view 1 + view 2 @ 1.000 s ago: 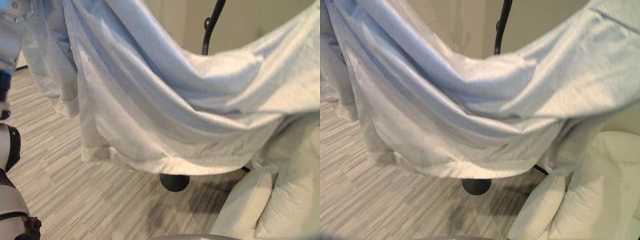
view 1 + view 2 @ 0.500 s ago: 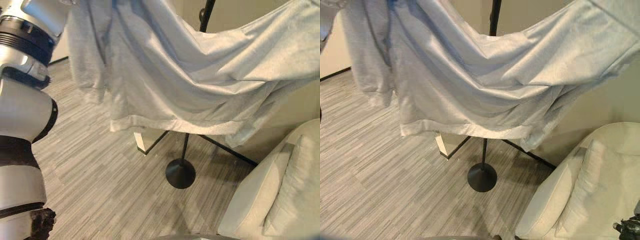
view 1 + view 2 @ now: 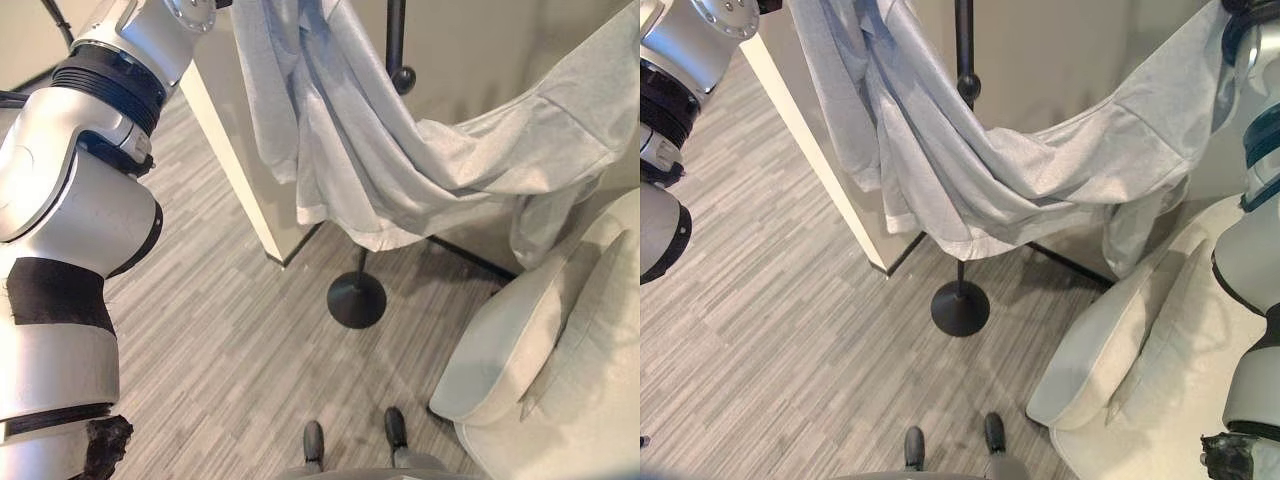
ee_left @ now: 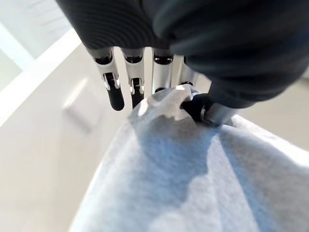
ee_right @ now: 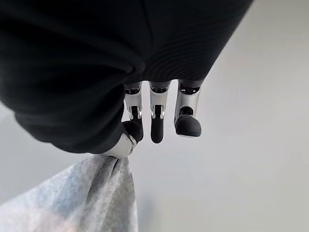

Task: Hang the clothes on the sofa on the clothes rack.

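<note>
Overhead, the grey garment (image 3: pixel 1040 170) sags between the pinching left hand (image 4: pixel 159 82) and right hand (image 5: pixel 145 121).

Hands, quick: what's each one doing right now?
Left hand: shut, pinching the grey garment between thumb and fingers.
Right hand: shut, pinching the same garment's other end.

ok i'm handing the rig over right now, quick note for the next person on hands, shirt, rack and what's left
Left hand: shut on the shirt, pinching one edge up high.
Right hand: shut on the shirt's other end, also raised.
Shirt hangs stretched between both hands, sagging in front of the rack pole, off the sofa.
Done: shirt picked up and carried to the rack.
Left: get it onto the rack, then let go with both hands.
</note>
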{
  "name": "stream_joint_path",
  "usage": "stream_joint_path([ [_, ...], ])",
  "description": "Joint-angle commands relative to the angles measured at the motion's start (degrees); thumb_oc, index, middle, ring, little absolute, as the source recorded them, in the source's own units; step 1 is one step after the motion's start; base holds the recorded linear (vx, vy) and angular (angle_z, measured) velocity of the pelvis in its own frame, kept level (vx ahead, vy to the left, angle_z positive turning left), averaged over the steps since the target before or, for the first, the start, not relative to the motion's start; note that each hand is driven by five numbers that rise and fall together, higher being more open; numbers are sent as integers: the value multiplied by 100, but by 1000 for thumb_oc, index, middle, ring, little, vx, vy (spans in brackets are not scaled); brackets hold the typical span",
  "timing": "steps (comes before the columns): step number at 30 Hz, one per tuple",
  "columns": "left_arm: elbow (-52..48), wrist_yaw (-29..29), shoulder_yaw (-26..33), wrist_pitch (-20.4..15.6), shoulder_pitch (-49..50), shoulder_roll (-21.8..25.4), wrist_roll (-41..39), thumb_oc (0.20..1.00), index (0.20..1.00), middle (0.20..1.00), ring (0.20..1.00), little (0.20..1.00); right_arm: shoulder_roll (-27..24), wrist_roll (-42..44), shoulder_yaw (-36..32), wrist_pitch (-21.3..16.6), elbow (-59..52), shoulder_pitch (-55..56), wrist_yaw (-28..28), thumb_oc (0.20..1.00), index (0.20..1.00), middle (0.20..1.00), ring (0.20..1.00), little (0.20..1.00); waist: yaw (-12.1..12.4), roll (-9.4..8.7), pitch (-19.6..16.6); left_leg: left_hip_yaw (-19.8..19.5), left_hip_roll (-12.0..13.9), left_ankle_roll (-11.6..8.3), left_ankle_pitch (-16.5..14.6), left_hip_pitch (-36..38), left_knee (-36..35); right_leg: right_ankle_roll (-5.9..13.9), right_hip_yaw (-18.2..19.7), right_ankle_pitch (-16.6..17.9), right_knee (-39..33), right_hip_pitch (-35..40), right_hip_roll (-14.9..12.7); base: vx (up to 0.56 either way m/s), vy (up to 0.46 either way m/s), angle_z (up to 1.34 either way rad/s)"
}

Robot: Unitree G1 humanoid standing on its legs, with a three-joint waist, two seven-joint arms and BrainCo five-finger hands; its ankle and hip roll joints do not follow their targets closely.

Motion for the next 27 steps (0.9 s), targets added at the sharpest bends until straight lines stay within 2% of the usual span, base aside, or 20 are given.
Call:
stream_joint_path([
  [1,489,104,-47,-1,-1161,428,99,200,200,200,200,200,-188,70,111,7,464,-1277,-229,200,200,200,200,200,51,-41,449,160,157,-428,-40,224,25,581,154,122,-118,287,-14,5,14,-11],
  [9,-13,392,258,-25,-944,973,-88,200,200,200,200,200,-604,251,116,-31,-36,-1321,-395,200,200,200,200,200,30,-56,419,166,151,-413,-101,344,25,570,189,71,-118,382,-2,32,2,-1],
  [10,-325,522,361,-62,-841,1193,-75,200,200,200,200,200,-837,285,33,-56,-266,-1238,-451,200,200,200,200,200,25,-52,373,173,149,-403,-143,425,25,560,192,35,-118,447,0,46,3,7],
  [11,-348,527,377,-52,-817,1200,-67,200,200,200,200,200,-845,281,26,-48,-284,-1224,-450,200,200,200,200,200,28,-51,375,174,150,-403,-146,437,25,560,193,33,-118,459,1,65,12,-14],
  [14,-981,714,754,-90,-454,1572,3,200,200,200,200,200,-1300,284,-221,-50,-765,-998,-575,200,200,200,200,200,33,-55,304,182,147,-380,-226,600,25,549,181,-56,-118,609,-2,71,15,-10],
  [16,-1682,883,1336,-82,165,1973,168,200,200,200,200,200,-1811,116,-639,-48,-1590,-560,-670,200,200,200,200,200,39,-46,235,201,142,-361,-315,780,25,537,148,-148,-118,802,-15,83,27,-6],
  [19,-2065,921,1746,-85,655,2175,292,200,200,200,200,200,-2154,-59,-962,-103,-2130,-166,-678,200,200,200,200,200,60,-38,184,215,137,-346,-381,911,25,532,113,-205,-118,937,-27,52,12,25],
  [21,-2516,924,2236,-126,1255,2395,399,200,200,200,200,200,-2631,-273,-1421,-190,-2782,428,-690,200,200,200,200,200,56,-17,131,221,158,-337,-443,1053,25,534,85,-265,-118,1089,-43,68,15,19],
  [23,-2777,913,2547,-123,1640,2483,466,200,200,200,200,200,-2809,-347,-1827,-207,-3138,849,-689,200,200,200,200,200,54,-6,103,233,165,-339,-470,1111,25,536,66,-288,-118,1153,-47,29,9,2],
  [25,-3194,927,3038,-145,2262,2664,560,200,200,200,200,200,-3096,-498,-2536,-212,-3606,1651,-731,200,200,200,200,200,60,0,54,252,175,-333,-499,1186,25,542,28,-321,-118,1235,-62,24,13,12],
  [27,-3706,911,3770,-211,3156,2854,661,200,200,200,200,200,-3388,-688,-3418,-282,-4234,2626,-740,200,200,200,200,200,49,42,-19,270,189,-309,-552,1278,25,536,-22,-356,-118,1339,-81,36,9,3],
])
